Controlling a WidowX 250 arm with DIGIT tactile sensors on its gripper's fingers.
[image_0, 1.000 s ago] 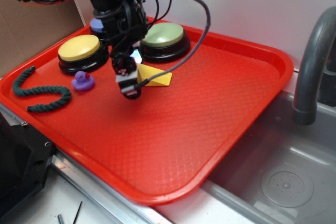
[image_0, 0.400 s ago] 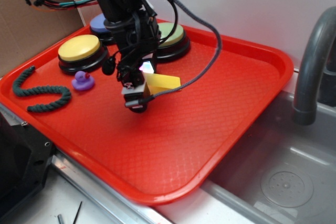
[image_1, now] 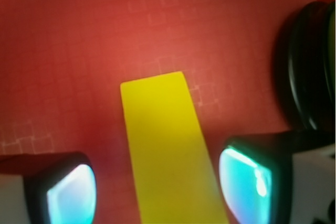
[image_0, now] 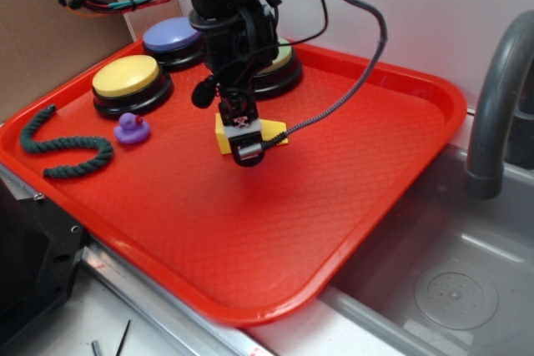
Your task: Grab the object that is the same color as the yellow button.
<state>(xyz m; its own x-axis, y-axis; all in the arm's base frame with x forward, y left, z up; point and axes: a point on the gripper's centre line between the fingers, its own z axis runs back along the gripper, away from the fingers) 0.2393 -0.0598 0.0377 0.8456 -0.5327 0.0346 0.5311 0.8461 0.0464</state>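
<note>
1. Scene layout, left to right. A dark green twisted rope (image_0: 62,152) lies at the left edge of the red textured plastic tray (image_0: 350,172). Beside it sit the small purple duck (image_0: 132,129) and the round yellow domed push button on a black base (image_0: 127,78). Behind these stands the blue-purple-topped button (image_0: 171,37). The green-topped button (image_0: 279,60) is partly hidden by the arm. A grey sink (image_0: 450,281) with a curved grey faucet (image_0: 496,81) lies to the right.

2. Task object position. The smooth yellow wedge (image_0: 271,132) rests on the tray near its middle, just in front of the green-topped button.

3. Gripper state. The black gripper (image_1: 157,184) is spread wide and holds nothing. In the wrist view, the wedge runs up between the two fingers (image_1: 71,190), with tray visible on either side of it. No contact is visible.

4. Risk, sloped face. The wedge tapers. If the fingers close on the thin end, the part will probably squeeze out or tilt.

5. Risk, uneven gap. The wedge sits slightly closer to one finger. Closing may push it sideways before both fingers bear on it.

6. Risk, descent. Too low a descent may press the fingertips into the tray; too high leaves a shallow hold.

7. Change from earlier frames. The gripper stood left of the wedge, nearer the duck. It has moved right and now straddles the wedge, which has turned slightly.
</note>
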